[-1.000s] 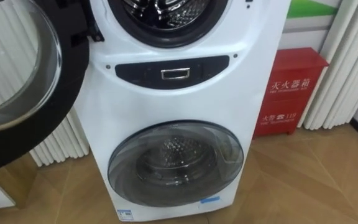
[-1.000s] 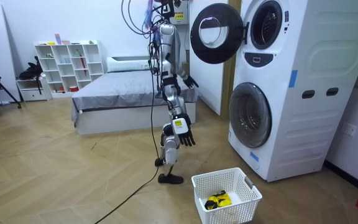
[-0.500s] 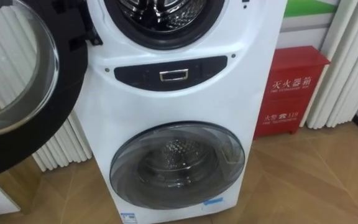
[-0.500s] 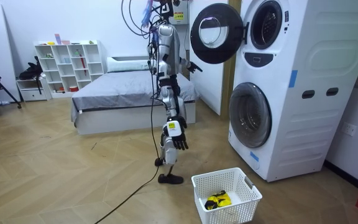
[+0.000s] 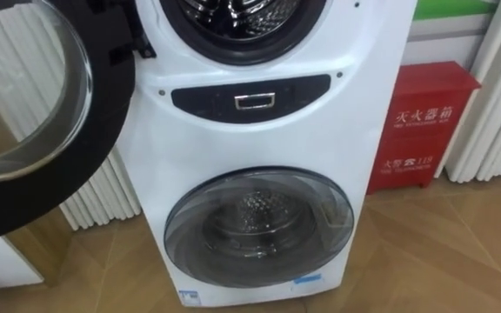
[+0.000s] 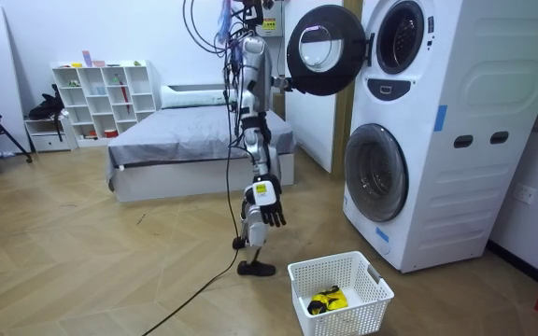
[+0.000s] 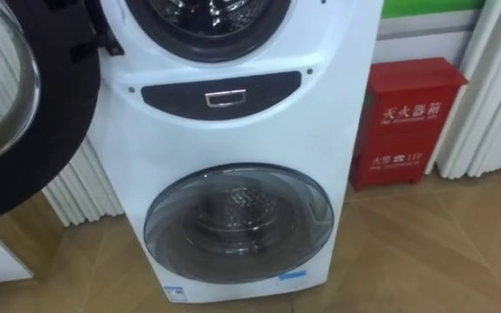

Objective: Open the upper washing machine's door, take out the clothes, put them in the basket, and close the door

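Standing before a tall white washing machine [image 5: 268, 148], long axis vertical, two drums stacked, both mouths facing out toward the robot. Upper drum [image 5: 246, 17] open, bare metal in the visible part. Its round door [image 5: 103, 130] swung wide to the machine's left, black rim and glass bowl turned toward the head camera. Lower door [image 5: 259, 226] shut. Red cabinet [image 5: 424, 122] against the wall just right of the machine.

Seen from the room: white basket [image 6: 362, 313] on the floor in front of the machine's lower door, with a small yellow and black bundle [image 6: 328, 301] lying in its bottom; cloth or not, cannot tell. Bed [image 6: 176, 140] behind the robot, well away from the machine.

Left hand [image 6: 281, 84] up at the open door's near edge, at or just beside the rim; contact and grip impossible to tell. Right hand [image 6: 264, 213] hanging low at the side, fingers loose, holding nothing, above the basket on its bed side, well apart from the bundle and from the upper drum.

Compared with a second ago: left hand higher and nearer the door, up from about waist height; right hand drawn in a little closer to the leg; basket and bundle unmoved. Whole head-camera picture shifted slightly, the machine further right in it, which is the camera's own move.
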Motion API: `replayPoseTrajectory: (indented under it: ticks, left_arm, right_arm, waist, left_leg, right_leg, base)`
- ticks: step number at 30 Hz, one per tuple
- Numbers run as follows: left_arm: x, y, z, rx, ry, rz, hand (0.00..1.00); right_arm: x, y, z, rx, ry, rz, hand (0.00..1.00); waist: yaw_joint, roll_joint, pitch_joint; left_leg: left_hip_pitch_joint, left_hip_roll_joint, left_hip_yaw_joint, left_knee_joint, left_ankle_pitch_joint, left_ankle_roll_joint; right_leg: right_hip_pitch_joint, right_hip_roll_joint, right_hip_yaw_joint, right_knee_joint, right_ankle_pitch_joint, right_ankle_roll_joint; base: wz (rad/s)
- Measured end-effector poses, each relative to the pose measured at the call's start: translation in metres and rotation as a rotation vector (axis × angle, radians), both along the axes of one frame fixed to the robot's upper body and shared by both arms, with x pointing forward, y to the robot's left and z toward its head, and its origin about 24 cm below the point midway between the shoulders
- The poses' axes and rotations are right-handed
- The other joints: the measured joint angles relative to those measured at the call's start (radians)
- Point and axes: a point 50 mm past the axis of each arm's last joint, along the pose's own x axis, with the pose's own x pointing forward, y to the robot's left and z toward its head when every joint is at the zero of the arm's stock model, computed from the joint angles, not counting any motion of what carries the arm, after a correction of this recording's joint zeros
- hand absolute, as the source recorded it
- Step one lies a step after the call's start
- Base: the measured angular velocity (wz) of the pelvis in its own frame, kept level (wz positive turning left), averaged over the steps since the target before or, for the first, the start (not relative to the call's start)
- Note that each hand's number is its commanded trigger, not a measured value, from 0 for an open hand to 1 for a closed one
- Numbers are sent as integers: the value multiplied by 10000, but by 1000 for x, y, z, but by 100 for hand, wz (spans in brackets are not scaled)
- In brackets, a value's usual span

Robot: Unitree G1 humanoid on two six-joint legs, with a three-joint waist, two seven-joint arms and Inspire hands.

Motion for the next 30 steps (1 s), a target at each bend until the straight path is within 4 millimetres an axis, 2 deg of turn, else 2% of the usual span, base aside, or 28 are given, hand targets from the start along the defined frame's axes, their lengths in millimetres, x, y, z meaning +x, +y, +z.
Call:
replayPoseTrajectory:
  ticks: [6, 8, 15, 18, 22, 24, 26, 27, 30]
  left_arm:
    - [15, -3, 12, 149, 38, -323, 0]
    - [21, -6, 16, 302, -28, -350, 0]
    - [31, -18, 17, 619, 25, -750, 0]
    - [40, -35, 17, 1068, 76, -1031, 0]
    - [49, -78, 14, 1399, 0, -2003, 0]
    - [52, -91, 13, 1357, -88, -2452, 0]
    - [47, -106, 17, 1804, 140, -2938, 0]
    - [46, -110, 17, 1865, 168, -3072, 0]
    - [41, -129, 22, 2324, 182, -4115, 0]
  right_arm:
    - [1, -7, 5, -323, -36, 267, 0]
    - [6, -7, 4, -335, -27, 457, 0]
    - [9, -3, 1, -104, 187, 925, 0]
    - [3, 1, -2, 234, 550, 1240, 0]
    - [5, 6, -4, 451, 1033, 2315, 0]
    - [15, 8, -5, 480, 908, 2602, 0]
    - [24, 11, -6, 543, 789, 2932, 0]
    - [25, 12, -6, 569, 811, 2993, 0]
    - [21, 16, -8, 766, 1064, 2934, 0]
  waist:
    - [-16, -197, 65]
    - [-34, -332, 90]
    - [-253, -584, 128]
    - [-305, -646, 134]
    - [-378, -640, 139]
    - [-378, -630, 146]
    - [-434, -620, 152]
    - [-480, -619, 153]
    - [-582, -612, 162]
  left_leg:
    - [-73, -21, -186, 10, 19, 28]
    - [-191, 14, -214, 142, 21, 31]
    - [-385, -56, -293, 311, 68, 109]
    - [-515, -100, -421, 328, 150, 187]
    - [-744, -314, -833, 330, 353, 377]
    - [-823, -390, -834, 330, 422, 459]
    - [-872, -439, -836, 323, 465, 536]
    - [-893, -439, -828, 325, 477, 557]
    - [-1002, -427, -423, 312, 531, 649]
  right_leg:
    - [27, -30, 42, 10, 0, 0]
    - [-4, -54, 40, 10, -1, 1]
    - [-33, -163, -6, 23, 1, 4]
    - [-60, -200, 38, 37, 93, 51]
    - [-111, -358, 374, 32, 276, 145]
    - [-156, -442, 583, 41, 312, 182]
    - [-159, -496, 555, 8, 442, 230]
    - [-158, -503, 563, 12, 482, 229]
    - [-165, -612, 606, 24, 575, 215]
  base:
    - [14]
    - [9]
    - [9]
    - [23]
    - [40]
    - [32]
    - [16]
    - [31]
    - [33]
